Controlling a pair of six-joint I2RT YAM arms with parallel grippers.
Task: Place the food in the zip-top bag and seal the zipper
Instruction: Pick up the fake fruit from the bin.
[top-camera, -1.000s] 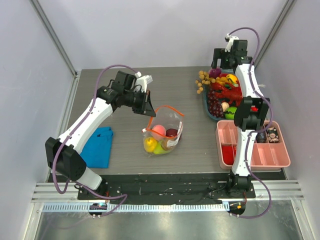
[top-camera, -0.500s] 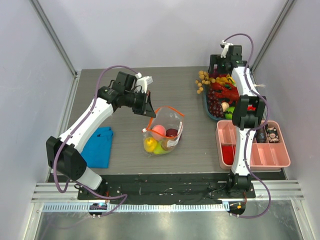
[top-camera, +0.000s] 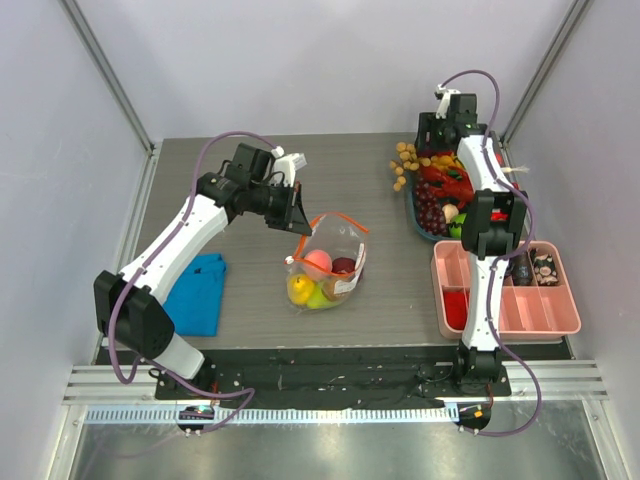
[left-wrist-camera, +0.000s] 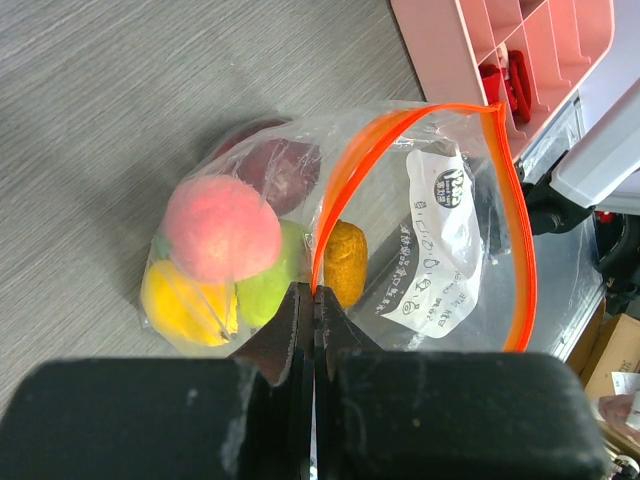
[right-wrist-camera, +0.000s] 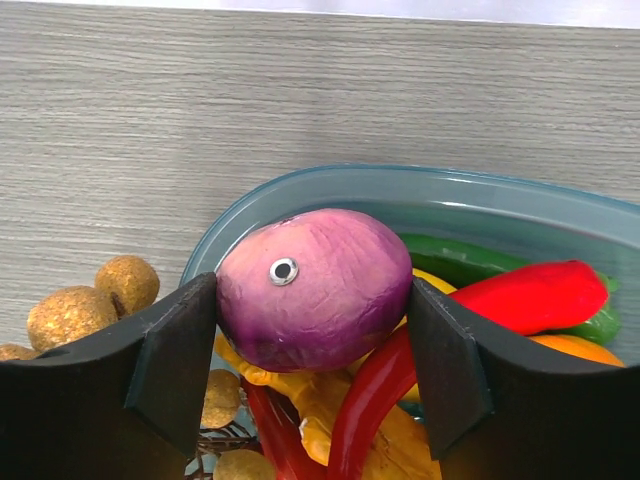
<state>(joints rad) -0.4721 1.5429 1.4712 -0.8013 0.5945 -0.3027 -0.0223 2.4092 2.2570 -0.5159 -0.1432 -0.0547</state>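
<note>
Over the bowl, the outstretched right gripper clamps a purple fruit; the bent left gripper pinches the zipper.

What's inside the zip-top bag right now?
Zip-top bag holds a pink peach, dark red fruit, yellow fruit, green fruit, orange piece. Anything beneath them is covered.

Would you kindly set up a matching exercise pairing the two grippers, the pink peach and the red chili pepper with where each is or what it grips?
Things:
1. left gripper
2. right gripper
3. pink peach
4. red chili pepper

Places or states:
A. lying in the teal bowl
B. inside the zip-top bag
C. shut on the zipper
D. shut on the purple toy vegetable

Pairs: 1-C, 2-D, 3-B, 4-A.
</note>
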